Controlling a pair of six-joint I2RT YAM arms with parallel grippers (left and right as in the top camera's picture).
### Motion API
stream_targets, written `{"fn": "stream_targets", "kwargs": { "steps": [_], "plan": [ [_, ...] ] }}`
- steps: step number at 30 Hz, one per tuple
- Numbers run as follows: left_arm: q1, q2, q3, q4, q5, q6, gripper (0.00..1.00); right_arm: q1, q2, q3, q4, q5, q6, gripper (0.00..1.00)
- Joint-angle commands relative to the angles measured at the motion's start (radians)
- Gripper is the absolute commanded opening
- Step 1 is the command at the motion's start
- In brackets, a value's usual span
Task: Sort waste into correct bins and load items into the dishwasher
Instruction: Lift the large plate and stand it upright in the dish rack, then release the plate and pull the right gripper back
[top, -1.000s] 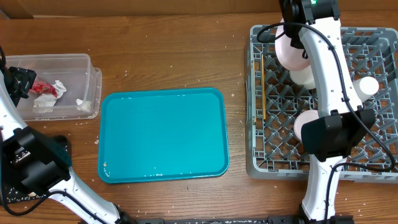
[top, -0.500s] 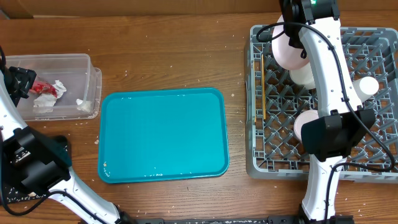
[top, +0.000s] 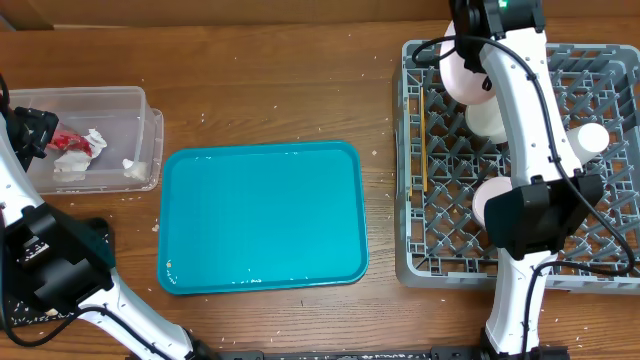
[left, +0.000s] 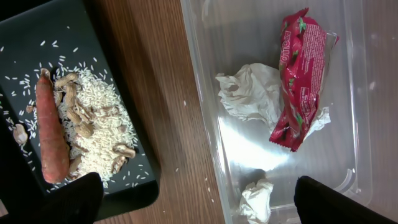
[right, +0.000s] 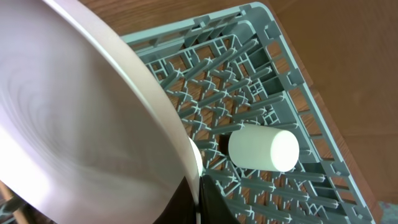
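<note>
Right wrist view: the right end effector (right: 196, 199) pinches the rim of the white plate (right: 81, 112), holding it tilted above the grey rack (right: 261, 93), likely so it can slot between pegs near the cup (right: 263, 149). The left end effector (left: 199, 199) hangs spread wide and empty over the tub (left: 348, 37), where the wrapper (left: 298, 81) and tissues (left: 245, 93) lie; the carrot (left: 50, 130) is on the black tray (left: 25, 37)

You are looking down on a brown wooden desk (top: 280, 100), its grain running from left to right. Soft, even light is falling across the wood, and a paler strip (top: 25, 12) is showing at its far edge.
</note>
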Motion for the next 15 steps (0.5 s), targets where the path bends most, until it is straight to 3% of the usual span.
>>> {"fn": "stream_targets", "kwargs": {
  "steps": [1,15],
  "plan": [
    [-0.008,-0.029,0.026,0.0,-0.02,0.018,1.0,-0.001,0.003,-0.045,0.008,0.037,0.016,0.04],
    [-0.009,-0.029,0.026,0.0,-0.02,0.018,1.0,0.065,0.0,-0.065,-0.045,0.069,0.015,0.04]
  ]
}}
